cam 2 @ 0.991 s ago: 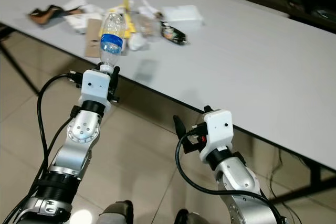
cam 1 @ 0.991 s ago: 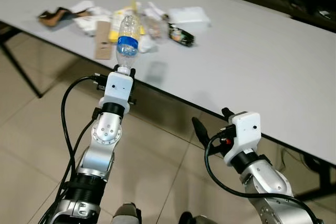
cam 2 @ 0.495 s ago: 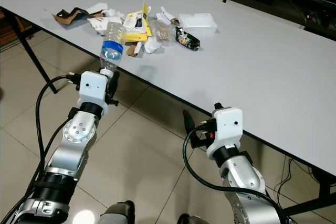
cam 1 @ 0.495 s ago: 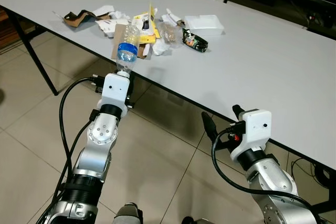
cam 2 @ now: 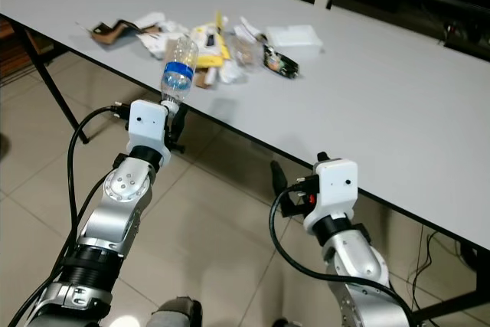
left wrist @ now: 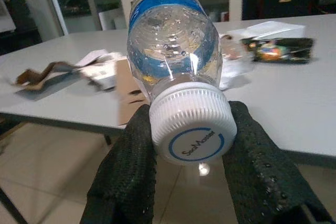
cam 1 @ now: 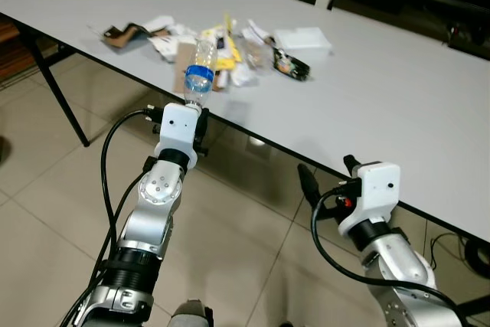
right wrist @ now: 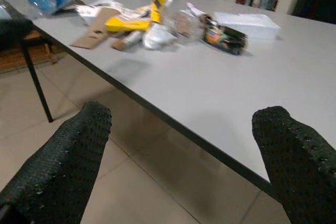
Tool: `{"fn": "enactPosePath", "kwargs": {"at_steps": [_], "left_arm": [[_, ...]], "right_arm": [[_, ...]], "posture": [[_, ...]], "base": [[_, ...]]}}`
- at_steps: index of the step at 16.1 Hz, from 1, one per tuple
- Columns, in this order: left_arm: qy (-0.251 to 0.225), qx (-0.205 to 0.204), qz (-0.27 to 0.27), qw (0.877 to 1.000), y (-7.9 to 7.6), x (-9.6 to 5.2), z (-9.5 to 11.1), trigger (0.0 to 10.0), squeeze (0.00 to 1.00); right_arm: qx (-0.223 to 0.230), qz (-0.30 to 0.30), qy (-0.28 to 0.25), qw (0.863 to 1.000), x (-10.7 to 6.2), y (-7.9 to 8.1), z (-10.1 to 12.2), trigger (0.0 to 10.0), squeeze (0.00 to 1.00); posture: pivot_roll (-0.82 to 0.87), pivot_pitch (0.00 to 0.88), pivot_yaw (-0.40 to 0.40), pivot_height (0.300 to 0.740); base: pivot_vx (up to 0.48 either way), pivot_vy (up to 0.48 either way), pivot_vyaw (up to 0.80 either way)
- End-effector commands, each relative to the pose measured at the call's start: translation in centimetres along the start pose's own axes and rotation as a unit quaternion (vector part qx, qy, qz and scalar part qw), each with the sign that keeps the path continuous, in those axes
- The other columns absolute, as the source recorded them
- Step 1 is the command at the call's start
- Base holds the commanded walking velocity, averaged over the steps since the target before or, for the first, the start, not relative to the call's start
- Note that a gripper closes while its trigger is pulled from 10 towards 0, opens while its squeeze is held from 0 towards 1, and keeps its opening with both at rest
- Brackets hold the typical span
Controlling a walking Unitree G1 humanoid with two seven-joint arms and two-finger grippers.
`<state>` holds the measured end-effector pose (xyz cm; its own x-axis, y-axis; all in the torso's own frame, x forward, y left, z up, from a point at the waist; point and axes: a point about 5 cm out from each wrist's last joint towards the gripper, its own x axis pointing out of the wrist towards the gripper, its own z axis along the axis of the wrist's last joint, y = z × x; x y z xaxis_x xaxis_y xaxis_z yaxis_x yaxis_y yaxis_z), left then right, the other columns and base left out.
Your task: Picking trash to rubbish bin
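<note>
Bottle [cam 1: 198, 76] sits clamped at its cap in left gripper [left wrist: 185, 145], long axis pointing up and away, above table [cam 1: 398, 120] near edge. Right gripper [right wrist: 173, 145] hangs apart, nothing btwn fingers, near right.

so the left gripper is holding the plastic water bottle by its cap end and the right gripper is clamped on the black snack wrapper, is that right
Not quite. The left gripper does hold the plastic water bottle by its cap end, but the right gripper is open and holds nothing. The right wrist view shows its fingers spread apart, short of the table, with the black snack wrapper lying on the table.
</note>
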<state>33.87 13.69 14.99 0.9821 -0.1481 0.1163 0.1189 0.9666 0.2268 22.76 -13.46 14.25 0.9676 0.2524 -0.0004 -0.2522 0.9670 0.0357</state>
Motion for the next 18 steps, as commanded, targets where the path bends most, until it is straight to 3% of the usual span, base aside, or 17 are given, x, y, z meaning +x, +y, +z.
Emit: {"fn": "enactPosePath", "kwargs": {"at_steps": [1, 7, 18], "left_arm": [[0.004, -0.003, -0.004, 1.000, -0.01, 0.38, 0.20, 10.0, 0.00], [0.013, -0.005, -0.006, 1.000, 0.09, 0.79, 0.18, 10.0, 0.00], [0.033, 0.000, -0.013, 0.999, 0.10, 1.00, -0.34, 10.0, 0.00]], "right_arm": [[-0.007, -0.013, -0.006, 1.000, -0.22, -0.46, 0.31, 10.0, 0.00], [-0.002, -0.024, -0.005, 1.000, -0.30, -0.43, 0.20, 10.0, 0.00], [-0.005, -0.039, 0.000, 0.999, -0.34, -0.52, 0.09, 10.0, 0.00]], "posture": [[0.17, 0.105, -0.069, 0.740], [0.16, 0.110, -0.059, 0.740], [0.16, 0.118, -0.055, 0.740]], "base": [[0.000, 0.480, 0.00], [0.000, 0.480, -0.08], [0.000, 0.480, -0.73]]}}
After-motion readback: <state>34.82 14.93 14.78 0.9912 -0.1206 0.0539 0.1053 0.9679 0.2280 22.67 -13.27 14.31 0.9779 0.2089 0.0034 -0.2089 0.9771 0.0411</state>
